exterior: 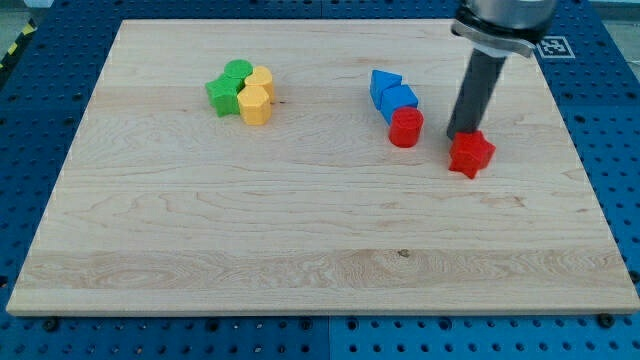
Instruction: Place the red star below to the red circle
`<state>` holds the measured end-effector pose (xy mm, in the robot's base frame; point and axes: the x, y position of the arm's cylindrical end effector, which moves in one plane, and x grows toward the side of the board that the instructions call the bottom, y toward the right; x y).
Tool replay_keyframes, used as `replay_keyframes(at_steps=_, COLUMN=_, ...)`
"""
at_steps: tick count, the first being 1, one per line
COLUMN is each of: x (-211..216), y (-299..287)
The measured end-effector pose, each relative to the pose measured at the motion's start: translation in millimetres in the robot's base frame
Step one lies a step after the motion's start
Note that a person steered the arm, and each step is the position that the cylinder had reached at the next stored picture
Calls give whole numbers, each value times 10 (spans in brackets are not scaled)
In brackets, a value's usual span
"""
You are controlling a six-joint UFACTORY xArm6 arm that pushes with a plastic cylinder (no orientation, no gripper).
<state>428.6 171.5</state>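
The red star (472,154) lies on the wooden board at the view's right. The red circle (405,128) stands to its left and slightly higher in the view, a small gap between them. My tip (462,136) comes down from the view's top and touches the red star's upper edge, just right of the red circle.
Two blue blocks (392,94) sit against the red circle's upper left. A cluster of two green blocks (228,86) and two yellow blocks (257,96) lies at the view's upper left. The wooden board (320,250) rests on a blue perforated table.
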Motion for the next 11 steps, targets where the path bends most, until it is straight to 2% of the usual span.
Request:
replay_keyframes(at_steps=2, x=89, y=429)
replay_keyframes(at_steps=4, x=312, y=531)
replay_keyframes(at_steps=7, x=312, y=68)
replay_keyframes(at_steps=11, x=327, y=-276)
